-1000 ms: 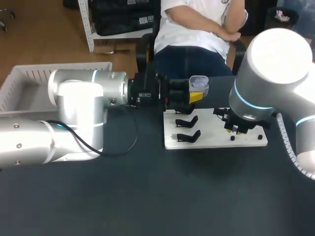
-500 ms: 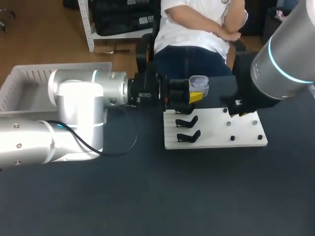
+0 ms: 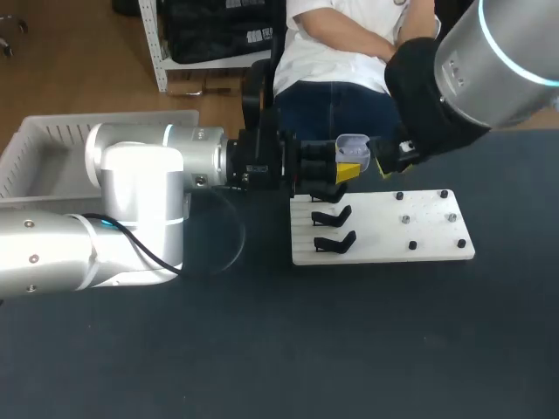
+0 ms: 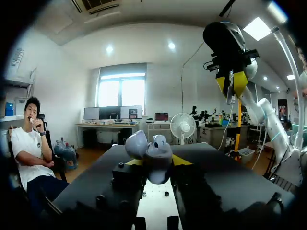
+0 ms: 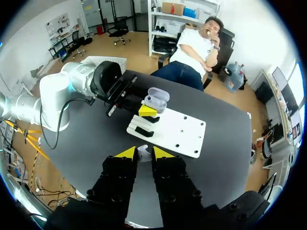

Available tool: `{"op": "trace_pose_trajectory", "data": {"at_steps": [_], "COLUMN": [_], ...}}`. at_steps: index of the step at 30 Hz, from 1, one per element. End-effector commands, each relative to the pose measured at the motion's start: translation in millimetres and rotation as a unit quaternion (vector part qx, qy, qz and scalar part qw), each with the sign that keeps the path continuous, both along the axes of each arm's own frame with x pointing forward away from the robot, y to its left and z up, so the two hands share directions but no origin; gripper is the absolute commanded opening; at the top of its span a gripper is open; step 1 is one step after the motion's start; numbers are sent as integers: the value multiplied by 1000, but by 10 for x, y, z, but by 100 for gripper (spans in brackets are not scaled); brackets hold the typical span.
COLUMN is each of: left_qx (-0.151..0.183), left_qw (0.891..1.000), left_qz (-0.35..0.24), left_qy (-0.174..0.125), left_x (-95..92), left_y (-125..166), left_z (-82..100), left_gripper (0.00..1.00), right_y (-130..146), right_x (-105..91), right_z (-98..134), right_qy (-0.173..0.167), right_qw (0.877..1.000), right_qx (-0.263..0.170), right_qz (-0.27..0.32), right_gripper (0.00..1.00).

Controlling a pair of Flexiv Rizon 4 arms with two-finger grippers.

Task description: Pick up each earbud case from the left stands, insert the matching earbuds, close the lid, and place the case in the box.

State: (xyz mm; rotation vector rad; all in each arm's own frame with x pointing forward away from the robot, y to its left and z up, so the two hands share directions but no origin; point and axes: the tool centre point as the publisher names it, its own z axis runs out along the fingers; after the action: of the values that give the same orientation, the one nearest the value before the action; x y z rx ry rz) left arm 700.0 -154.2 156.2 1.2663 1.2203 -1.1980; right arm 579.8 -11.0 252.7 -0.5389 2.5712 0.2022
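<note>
The head camera is fixed above and behind the robot and looks down on the table (image 3: 262, 349) from moderate range. The left arm (image 3: 131, 201) enters at the frame's left edge, and the right arm (image 3: 472, 70) enters at the upper right corner.

The left wrist camera looks nearly level across the table, very close to the earbud case (image 4: 148, 151) clamped in the left gripper (image 4: 157, 161).

The right wrist camera sits high and looks steeply down past the right gripper (image 5: 144, 150), which pinches an earbud (image 5: 142, 154).

All three views share the earbud case and the white stand board (image 3: 384, 229).
</note>
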Motion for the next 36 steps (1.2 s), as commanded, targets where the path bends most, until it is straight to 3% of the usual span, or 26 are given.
{"op": "trace_pose_trajectory", "data": {"at_steps": [1,4,28,36], "left_qx": [-2,-2,-2,-2], "left_qw": [1000,1000,1000,1000], "left_qz": [3,3,3,3], "left_qy": [-2,-2,-2,-2], "left_x": [-18,-18,-18,-18], "left_y": [0,0,0,0], "left_z": [-6,-6,-6,-6], "left_gripper": [0,0,0,0], "right_y": [192,303,303,426], "right_x": [137,202,202,471], "right_z": [15,-1,-1,-49], "right_qy": [15,20,20,-3], "right_qw": [1000,1000,1000,998], "right_qx": [-10,-12,-12,-50], "right_qz": [6,11,11,48], "right_gripper": [0,0,0,0]}}
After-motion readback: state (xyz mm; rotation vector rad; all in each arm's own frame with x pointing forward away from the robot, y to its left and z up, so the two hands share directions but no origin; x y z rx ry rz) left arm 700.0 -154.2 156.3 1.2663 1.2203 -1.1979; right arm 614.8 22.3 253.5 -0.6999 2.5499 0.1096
